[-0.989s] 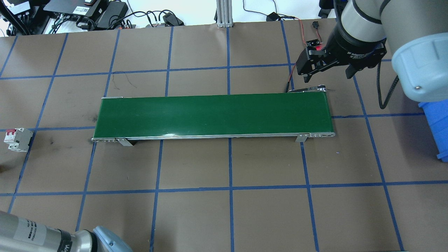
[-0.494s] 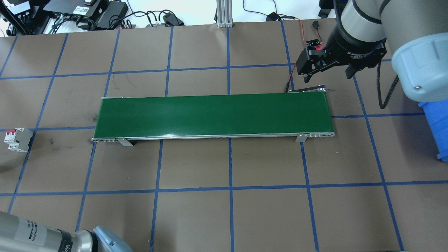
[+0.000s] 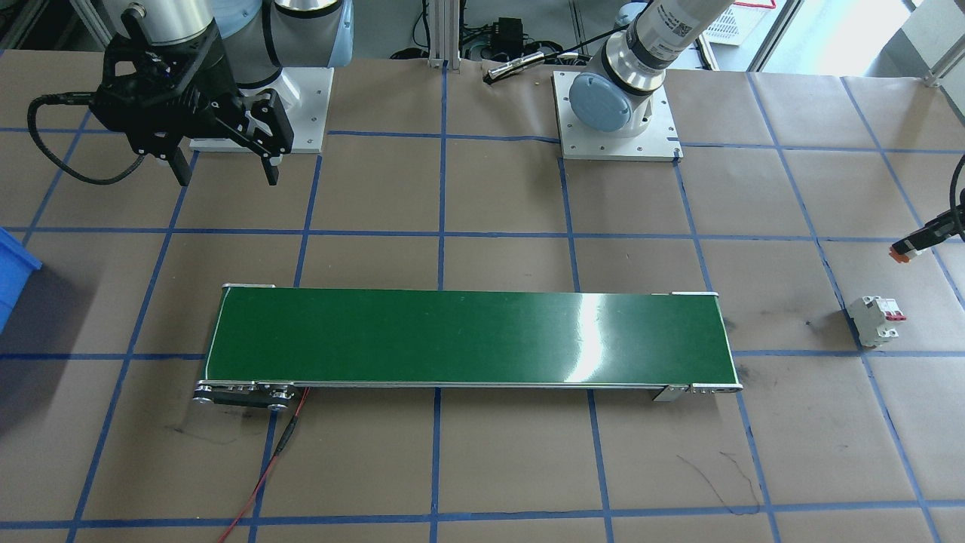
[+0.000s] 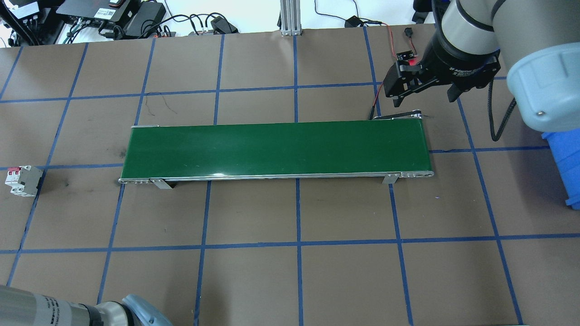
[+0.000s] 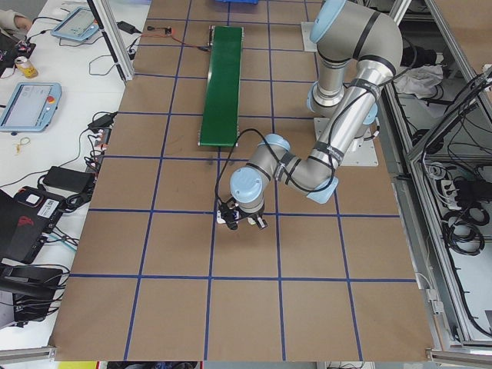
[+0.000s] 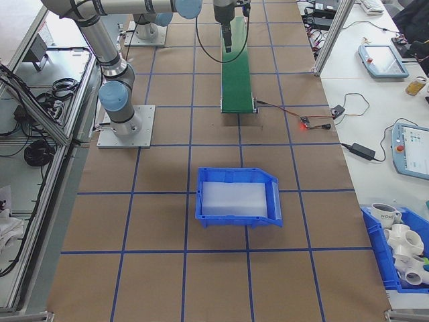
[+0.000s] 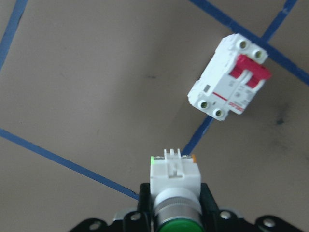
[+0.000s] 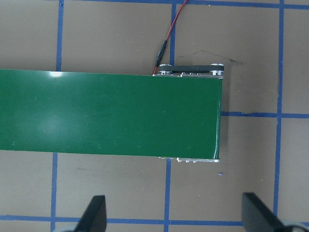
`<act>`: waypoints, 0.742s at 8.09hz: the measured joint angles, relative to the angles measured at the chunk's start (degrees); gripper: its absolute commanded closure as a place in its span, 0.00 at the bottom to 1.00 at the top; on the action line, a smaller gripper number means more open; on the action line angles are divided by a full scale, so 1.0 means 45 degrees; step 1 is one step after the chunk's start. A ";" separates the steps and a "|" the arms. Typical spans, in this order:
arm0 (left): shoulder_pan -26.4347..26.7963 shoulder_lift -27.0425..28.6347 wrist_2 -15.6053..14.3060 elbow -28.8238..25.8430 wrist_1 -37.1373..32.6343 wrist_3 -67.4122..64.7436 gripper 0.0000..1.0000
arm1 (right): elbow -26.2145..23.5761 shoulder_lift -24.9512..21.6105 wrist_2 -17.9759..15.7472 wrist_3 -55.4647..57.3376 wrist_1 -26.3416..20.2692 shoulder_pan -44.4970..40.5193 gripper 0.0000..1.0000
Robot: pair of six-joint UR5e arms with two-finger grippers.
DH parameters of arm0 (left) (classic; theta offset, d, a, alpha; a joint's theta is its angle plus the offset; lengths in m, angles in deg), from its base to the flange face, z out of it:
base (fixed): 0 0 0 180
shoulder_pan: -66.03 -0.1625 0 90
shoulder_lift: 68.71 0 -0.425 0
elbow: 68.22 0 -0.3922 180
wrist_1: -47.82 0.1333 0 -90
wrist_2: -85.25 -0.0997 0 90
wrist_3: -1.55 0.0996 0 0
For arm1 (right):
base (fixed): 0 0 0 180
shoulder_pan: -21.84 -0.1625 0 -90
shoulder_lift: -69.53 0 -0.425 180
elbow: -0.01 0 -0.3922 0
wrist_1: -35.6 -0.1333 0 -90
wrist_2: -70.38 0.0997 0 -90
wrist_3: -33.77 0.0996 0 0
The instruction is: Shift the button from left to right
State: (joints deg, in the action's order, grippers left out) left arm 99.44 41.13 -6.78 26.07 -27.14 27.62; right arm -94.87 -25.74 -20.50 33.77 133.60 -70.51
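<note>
Bright even light, glare on conveyor belt [image 3: 595, 332], sharp focus

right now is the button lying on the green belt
No, the left wrist view shows the button clamped in the left gripper above the table near the breaker, and the belt is bare.

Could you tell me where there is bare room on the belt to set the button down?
The whole green conveyor belt lies bare end to end. The only crowding sits off it: the circuit breaker beyond its left end and the right tool above its right end.
</note>
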 measured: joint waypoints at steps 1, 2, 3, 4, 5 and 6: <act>0.0624 -0.0602 0.0102 -0.0094 -0.0394 -0.1414 0.89 | -0.0004 0.0000 0.0000 0.0000 0.0000 0.0000 0.00; 0.1383 -0.1175 0.0132 -0.0110 -0.0638 -0.3022 0.89 | -0.0007 0.0000 0.0000 0.0000 0.0000 0.0004 0.00; 0.2170 -0.1672 0.0178 -0.0087 -0.0780 -0.4847 0.89 | -0.0008 -0.0001 0.0000 -0.0001 0.0000 0.0003 0.00; 0.3092 -0.1983 0.0225 -0.0067 -0.0846 -0.6713 0.89 | -0.0009 -0.0001 0.0000 -0.0007 0.0000 0.0001 0.00; 0.4153 -0.2170 0.0251 -0.0050 -0.0870 -0.8488 0.89 | -0.0009 -0.0001 0.0000 -0.0007 0.0000 -0.0003 0.00; 0.5239 -0.2252 0.0290 -0.0035 -0.0878 -1.0351 0.89 | -0.0010 -0.0001 0.0000 -0.0004 0.0000 -0.0003 0.00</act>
State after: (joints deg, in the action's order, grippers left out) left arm 123.01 31.00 -5.47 25.91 -31.09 -18.96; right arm -94.91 -25.75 -20.50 33.75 133.60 -70.53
